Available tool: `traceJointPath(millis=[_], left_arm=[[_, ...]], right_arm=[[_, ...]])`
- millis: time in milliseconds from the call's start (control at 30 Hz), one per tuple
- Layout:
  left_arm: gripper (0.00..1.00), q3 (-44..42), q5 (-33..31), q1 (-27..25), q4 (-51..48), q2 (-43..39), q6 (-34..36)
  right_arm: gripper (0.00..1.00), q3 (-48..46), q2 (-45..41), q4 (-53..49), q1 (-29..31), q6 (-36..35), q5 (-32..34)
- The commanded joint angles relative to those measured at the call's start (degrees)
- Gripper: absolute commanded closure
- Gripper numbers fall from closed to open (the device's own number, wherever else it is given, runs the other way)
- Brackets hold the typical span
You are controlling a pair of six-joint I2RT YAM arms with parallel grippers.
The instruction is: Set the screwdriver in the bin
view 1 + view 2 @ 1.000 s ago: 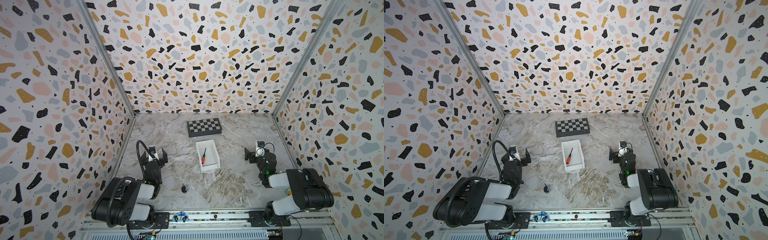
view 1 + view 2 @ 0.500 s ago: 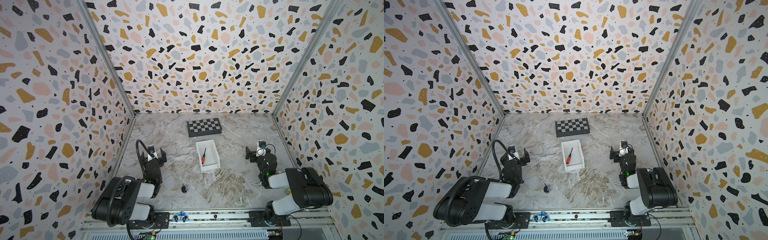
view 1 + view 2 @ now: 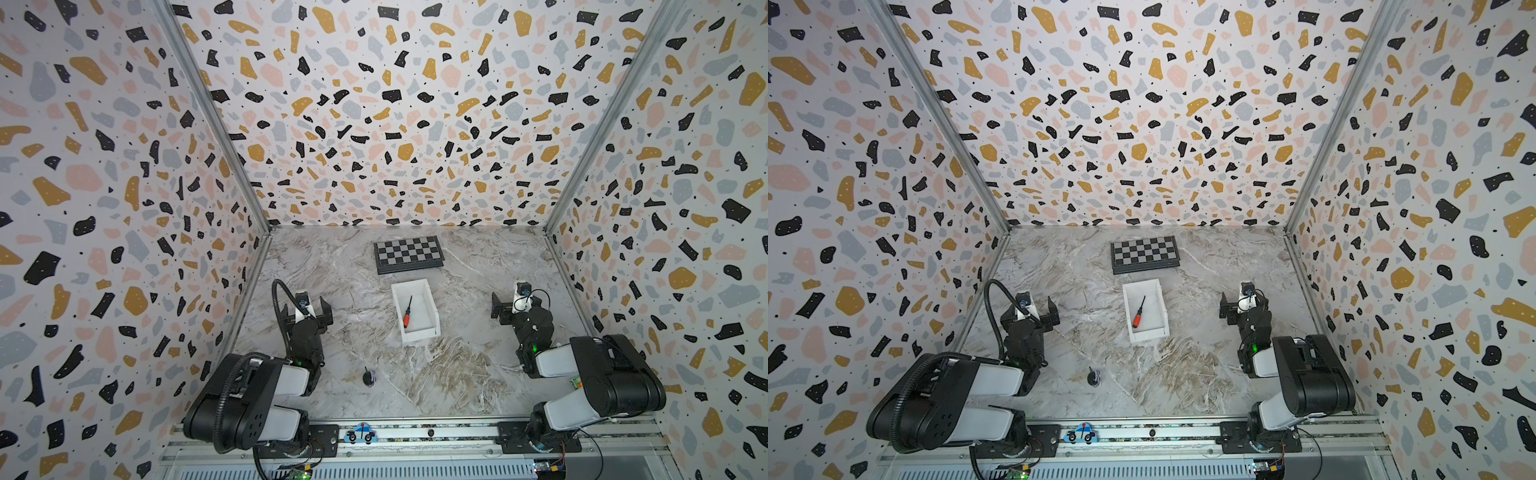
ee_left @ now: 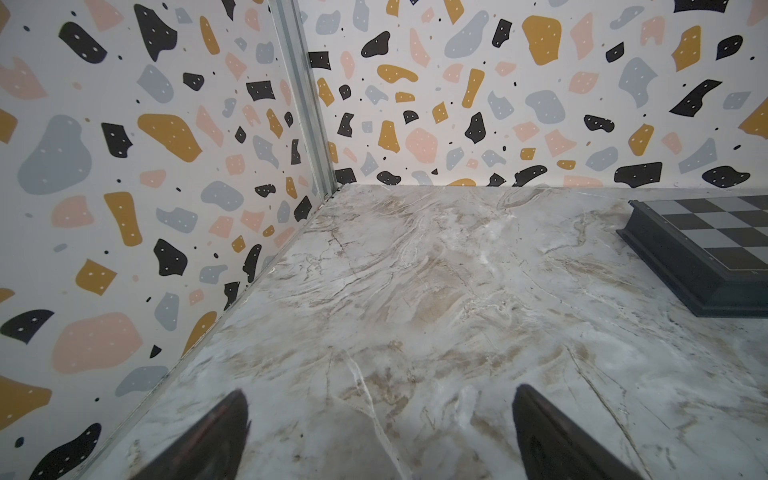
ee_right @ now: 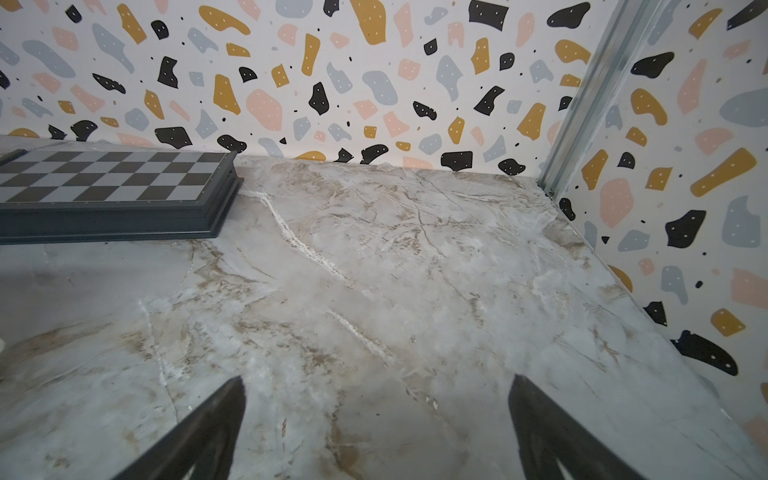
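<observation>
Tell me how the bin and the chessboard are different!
The bin is plain white; the chessboard is black-and-grey checked. The bin is smaller than the chessboard. The bin has walls and holds the screwdriver; the chessboard is flat with nothing on it. Both are rectangles lying on the table.

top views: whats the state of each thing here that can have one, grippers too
screwdriver: lying inside the bin, handle end toward the robot
bin: upright on the table, holding the screwdriver
left gripper: open, empty
right gripper: open, empty
chessboard: flat on the table, no pieces on it
small dark knob: on the table, untouched
</observation>
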Motion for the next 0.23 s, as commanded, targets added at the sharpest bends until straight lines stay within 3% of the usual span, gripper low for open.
traceJointPath(millis=[0, 200], left_arm=[[0.0, 1.2, -0.7, 0.2, 2.3, 0.1, -0.4], [0.0, 1.2, -0.6, 0.2, 2.3, 0.0, -0.4]], right_arm=[[0.01, -0.1, -0.8, 1.1, 0.3, -0.8, 0.5], [0.01, 0.2, -0.9, 0.6, -0.9, -0.4, -2.1]])
